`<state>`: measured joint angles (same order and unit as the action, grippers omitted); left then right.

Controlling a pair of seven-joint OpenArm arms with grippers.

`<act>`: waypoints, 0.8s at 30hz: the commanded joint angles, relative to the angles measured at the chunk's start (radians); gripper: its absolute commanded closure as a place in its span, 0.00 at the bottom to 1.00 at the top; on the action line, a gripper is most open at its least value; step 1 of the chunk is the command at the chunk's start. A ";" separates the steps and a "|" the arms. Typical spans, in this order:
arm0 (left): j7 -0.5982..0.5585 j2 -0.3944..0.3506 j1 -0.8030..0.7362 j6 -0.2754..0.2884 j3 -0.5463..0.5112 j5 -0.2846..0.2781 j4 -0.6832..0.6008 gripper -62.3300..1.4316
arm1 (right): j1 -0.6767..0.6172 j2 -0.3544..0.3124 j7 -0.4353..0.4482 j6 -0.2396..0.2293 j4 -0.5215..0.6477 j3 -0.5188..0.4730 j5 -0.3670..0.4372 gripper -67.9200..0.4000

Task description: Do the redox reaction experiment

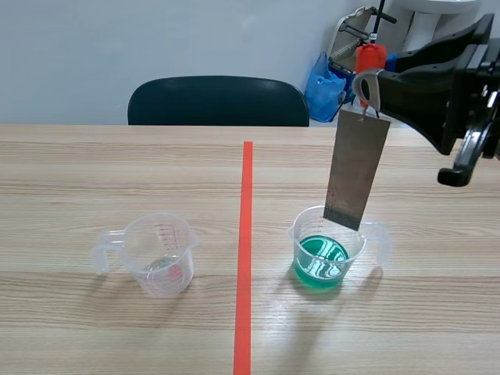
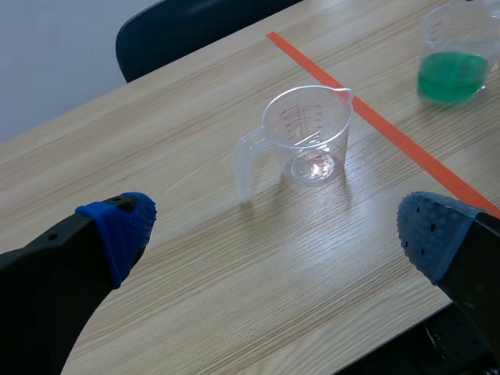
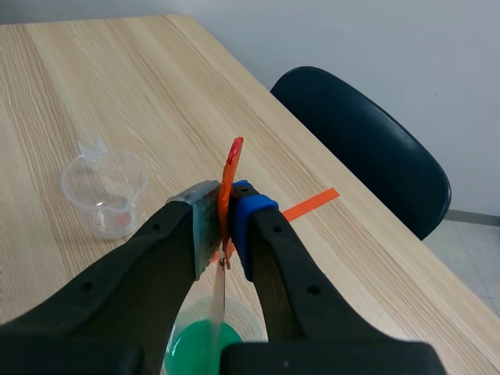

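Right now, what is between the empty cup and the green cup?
Just the orange tape line on the table, shown in the scene view.

The black right arm (image 1: 437, 86) enters raised from 2 o'clock, its right gripper (image 3: 226, 226) clamped on a thin orange-red plastic clip (image 3: 232, 168). The left gripper (image 2: 277, 230) hovers, blue-padded fingers (image 2: 125, 226) spread wide.

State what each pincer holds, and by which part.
The right pincer grips the orange-red tab above the hanging metal plate, not the plate itself. The left pincer holds nothing.
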<state>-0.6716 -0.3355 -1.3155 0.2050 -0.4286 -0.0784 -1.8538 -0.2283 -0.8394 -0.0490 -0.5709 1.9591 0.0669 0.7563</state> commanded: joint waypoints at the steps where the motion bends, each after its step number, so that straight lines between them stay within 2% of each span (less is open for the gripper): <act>1: -0.020 0.000 -0.001 0.000 0.000 -0.006 -0.011 0.00 | 0.012 -0.005 0.019 0.001 0.017 -0.002 0.007 0.99; 24: -0.020 0.000 -0.001 0.000 0.000 -0.006 -0.011 0.00 | 0.013 -0.005 0.045 0.001 0.017 -0.014 0.007 0.99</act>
<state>-0.6716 -0.3355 -1.3155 0.2050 -0.4286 -0.0784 -1.8538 -0.2279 -0.8394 -0.0257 -0.5701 1.9591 0.0666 0.7517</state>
